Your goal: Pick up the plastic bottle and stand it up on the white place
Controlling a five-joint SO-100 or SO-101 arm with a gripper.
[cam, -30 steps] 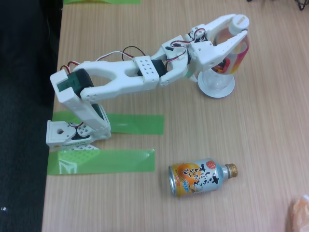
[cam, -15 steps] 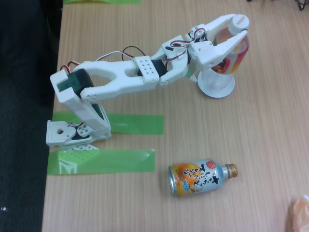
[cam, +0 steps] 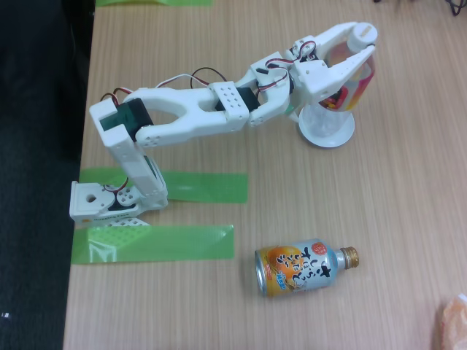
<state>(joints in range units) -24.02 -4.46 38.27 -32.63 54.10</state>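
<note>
Stretching out, the claw pinches the plastic bottle — upright on the white place.

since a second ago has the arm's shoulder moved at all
Yes. The white arm's shoulder has shifted right and slightly up in the fixed view, judged against the green tape strip on the wooden table, which stays put.

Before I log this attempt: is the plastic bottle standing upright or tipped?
Upright: the plastic bottle stands base-down on the white plate, cap toward the camera, with the gripper around it.

The can-bottle bears Japanese lettering, too small to read.
</note>
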